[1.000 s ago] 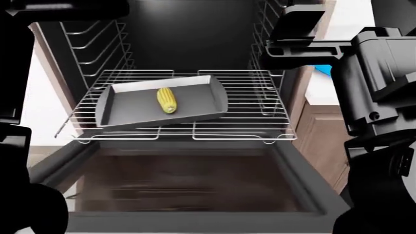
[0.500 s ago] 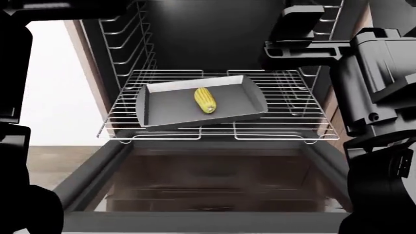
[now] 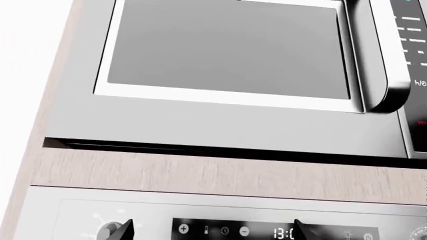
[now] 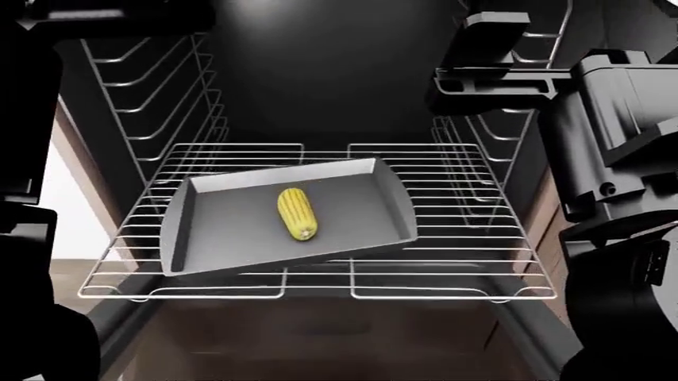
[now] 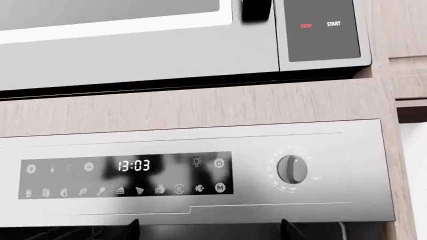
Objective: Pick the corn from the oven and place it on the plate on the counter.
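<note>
Head view. One corn (image 4: 298,213), centre of frame, lying on one grey tray (image 4: 228,230); tray skewed on one pulled-out wire rack (image 4: 445,238) inside the oven (image 4: 307,71). Several rack guides on each side wall, upper left and upper right. Right arm (image 4: 604,143) filling the right edge, raised well above the rack; left arm only a dark mass at the left edge. No plate and no table in frame. Neither claw's tips visible here.

Risks, judged: corn round, loose on a flat tray, likely to roll from a glancing touch and slip off-centre. Tray askew, so a downward push near its edge liable to tip or slide it on the wires. Side guides close to the reach path; elbow or wrist contact probable on entry. Plate out of sight, so carry target uncertain.

Left wrist view. One microwave door (image 3: 227,50) across the upper frame, one wood panel below, one oven control strip (image 3: 227,230) along the bottom edge. Two dark claw tips peeking at the bottom edge, set apart, nothing between them.

Right wrist view. One control panel (image 5: 200,170) with one display reading 13:03, one knob (image 5: 291,169) at right. Two claw tips at the bottom edge, spread, holding nothing.
</note>
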`<state>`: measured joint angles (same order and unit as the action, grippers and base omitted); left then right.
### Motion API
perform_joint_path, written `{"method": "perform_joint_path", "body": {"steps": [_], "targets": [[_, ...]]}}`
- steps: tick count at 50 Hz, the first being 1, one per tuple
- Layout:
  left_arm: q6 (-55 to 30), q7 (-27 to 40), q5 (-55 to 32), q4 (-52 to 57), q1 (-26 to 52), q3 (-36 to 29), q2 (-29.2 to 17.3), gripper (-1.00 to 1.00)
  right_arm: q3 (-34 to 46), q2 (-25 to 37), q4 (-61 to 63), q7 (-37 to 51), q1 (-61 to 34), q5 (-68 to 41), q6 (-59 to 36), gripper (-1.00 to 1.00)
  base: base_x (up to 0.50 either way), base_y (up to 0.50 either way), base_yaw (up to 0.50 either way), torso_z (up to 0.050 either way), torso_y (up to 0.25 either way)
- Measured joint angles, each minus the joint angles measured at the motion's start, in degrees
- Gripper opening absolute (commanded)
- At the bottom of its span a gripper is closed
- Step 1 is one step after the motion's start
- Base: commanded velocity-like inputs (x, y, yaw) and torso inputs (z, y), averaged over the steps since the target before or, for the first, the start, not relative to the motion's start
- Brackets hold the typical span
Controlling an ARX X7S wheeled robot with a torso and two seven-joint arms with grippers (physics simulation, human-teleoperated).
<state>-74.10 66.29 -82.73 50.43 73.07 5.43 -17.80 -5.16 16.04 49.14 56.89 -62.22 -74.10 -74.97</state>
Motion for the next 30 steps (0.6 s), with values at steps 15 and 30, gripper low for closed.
{"method": "perform_joint_path", "body": {"steps": [15,30], "targets": [[1.2,0.5,-0.5,0.3,0.0,-0.4,-0.4,1.0,0.7,0.6,0.3,0.1,0.3,-0.4,1.4,1.0,0.0,0.0,0.0,0.0,0.0],[1.7,-0.9,-0.4,1.7,1.1,-2.1,-0.9,1.0,1.6,1.1,-0.1,0.3,0.9,-1.2,2.3,1.0,0.0,0.0,0.0,0.006,-0.233]]}}
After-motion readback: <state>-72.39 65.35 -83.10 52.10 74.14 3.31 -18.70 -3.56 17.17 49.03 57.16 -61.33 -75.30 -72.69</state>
